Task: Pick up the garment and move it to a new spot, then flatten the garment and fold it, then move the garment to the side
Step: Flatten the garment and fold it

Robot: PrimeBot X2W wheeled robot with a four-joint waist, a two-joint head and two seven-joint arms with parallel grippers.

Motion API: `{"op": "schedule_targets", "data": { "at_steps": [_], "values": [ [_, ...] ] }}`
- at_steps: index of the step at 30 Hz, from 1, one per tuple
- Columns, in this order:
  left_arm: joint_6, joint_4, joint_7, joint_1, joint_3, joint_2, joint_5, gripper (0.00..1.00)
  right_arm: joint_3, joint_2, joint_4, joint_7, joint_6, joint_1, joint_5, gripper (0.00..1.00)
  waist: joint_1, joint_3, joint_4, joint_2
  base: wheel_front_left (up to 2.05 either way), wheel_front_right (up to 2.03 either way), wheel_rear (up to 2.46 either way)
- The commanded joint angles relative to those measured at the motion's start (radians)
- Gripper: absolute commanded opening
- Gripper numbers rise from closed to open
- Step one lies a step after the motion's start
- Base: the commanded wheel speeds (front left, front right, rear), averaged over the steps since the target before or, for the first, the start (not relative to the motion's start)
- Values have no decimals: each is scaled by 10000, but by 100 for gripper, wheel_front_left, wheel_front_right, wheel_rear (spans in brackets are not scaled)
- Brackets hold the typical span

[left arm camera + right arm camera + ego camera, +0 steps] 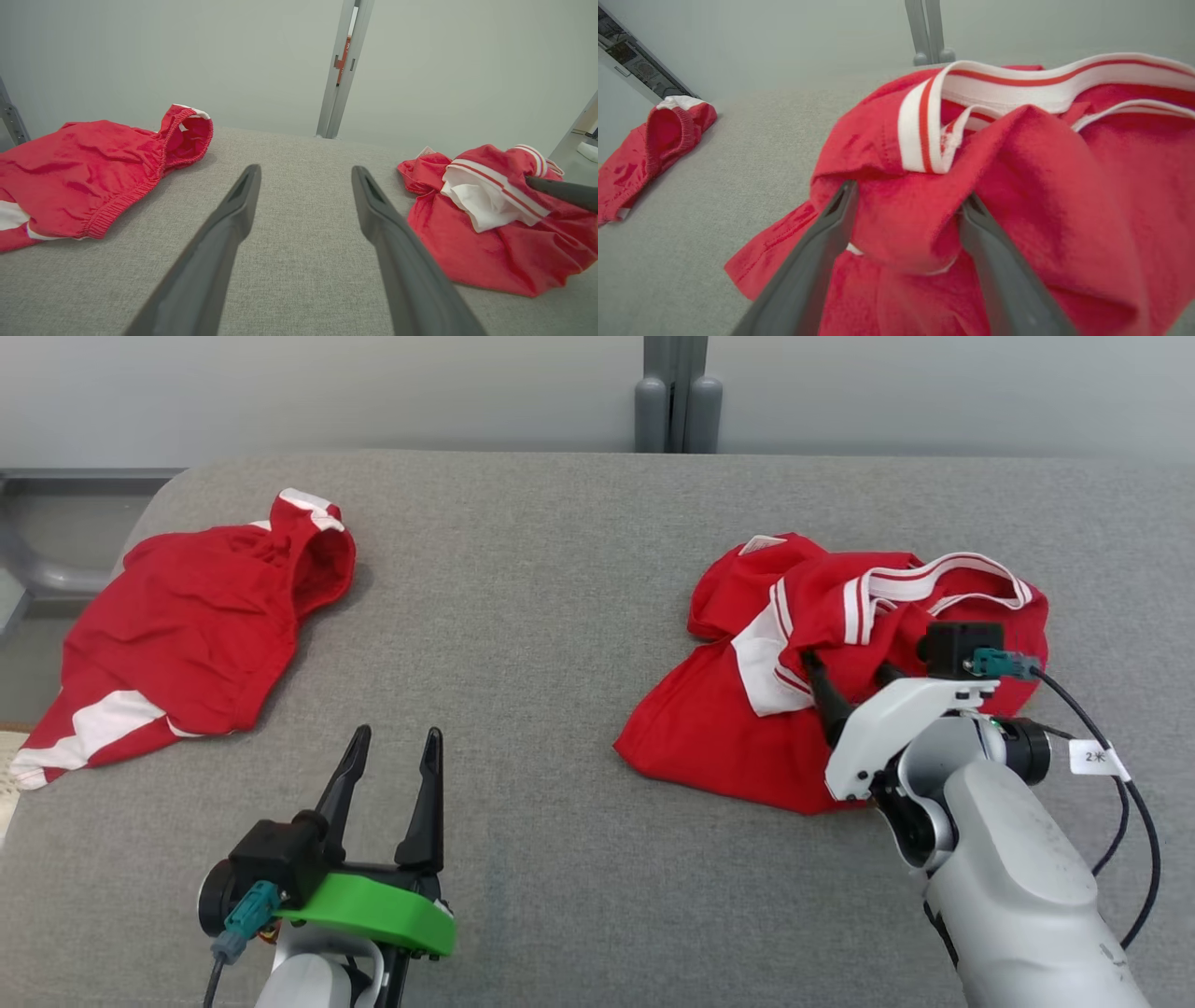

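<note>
The garment [728, 728] is a crumpled red shirt with a white-and-red striped collar, lying on the right of the grey table; it also shows in the left wrist view [490, 247]. My right gripper [845, 665] is down on its middle, open. In the right wrist view its two fingers [908, 191] stand either side of a raised fold of the garment [1064, 186], just below the striped collar [920, 126]. My left gripper [397, 735] hovers open and empty over bare table near the front left, apart from both cloths, its fingers spread wide [307, 169].
A second red garment [187, 635] with white panels and an elastic waistband lies at the table's left edge, partly over the rim. The padded grey table [560, 663] has a rounded back-left corner. A grey post [677, 392] stands behind the table's far edge.
</note>
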Motion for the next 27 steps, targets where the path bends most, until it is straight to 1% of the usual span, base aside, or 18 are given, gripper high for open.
{"op": "schedule_targets", "data": {
  "at_steps": [1, 3, 4, 5, 6, 9, 11, 15, 19, 24, 27],
  "values": [
    [-37, -26, 8, -168, -25, 16, -14, 100, 156, -26, 239, -144, 1, -283, 167, 100, 0, 232, 263, 0, 0, 0, 0],
    [-36, -39, 8, -202, -80, 14, -52, 100, 414, -26, 575, -340, 1, -586, 324, 98, 0, 277, 342, 0, 0, 0, 0],
    [-36, -30, 8, -225, -108, 14, -79, 100, 536, -28, 749, -459, 1, -748, 338, 40, 0, 286, 377, 0, 0, 0, 0],
    [-38, -21, 7, -233, -121, 13, -100, 100, 628, -28, 881, -548, 1, -867, 292, 9, 0, 285, 403, 0, 0, 0, 0],
    [-37, -4, 8, -232, -139, 15, -100, 100, 732, -26, 1043, -625, 1, -1001, 278, 0, 0, 277, 438, 0, 0, 0, 0],
    [-37, 34, 8, -219, -164, 12, -152, 100, 1111, -22, 1312, -824, 3, -1397, 398, 0, 0, 225, 507, 0, 0, 0, 0],
    [-37, 33, 8, -199, -164, 13, -157, 100, 1535, -20, 1346, -945, 3, -1723, 561, 0, 0, 198, 520, 0, 0, 0, 0],
    [-38, -36, 8, -191, -119, 11, -167, 100, 2700, -20, 1140, -1006, 3, -2671, 1039, 0, 0, 240, 478, 0, 0, 0, 0],
    [-38, -99, 8, -312, -217, 11, -207, 100, 3831, -22, 824, -1173, 1, -4008, 1736, 0, 0, 327, 493, 0, 0, 0, 0],
    [-38, -139, 8, -371, -423, 16, -349, 100, 4663, -10, 532, -1842, 3, -5777, 2610, 0, 0, 356, 696, 0, 0, 0, 0],
    [-38, -158, 8, -373, -476, 16, -407, 100, 4857, -37, 430, -2472, 1, -6616, 3042, 0, 0, 376, 750, 0, 0, 0, 0]
  ]
}}
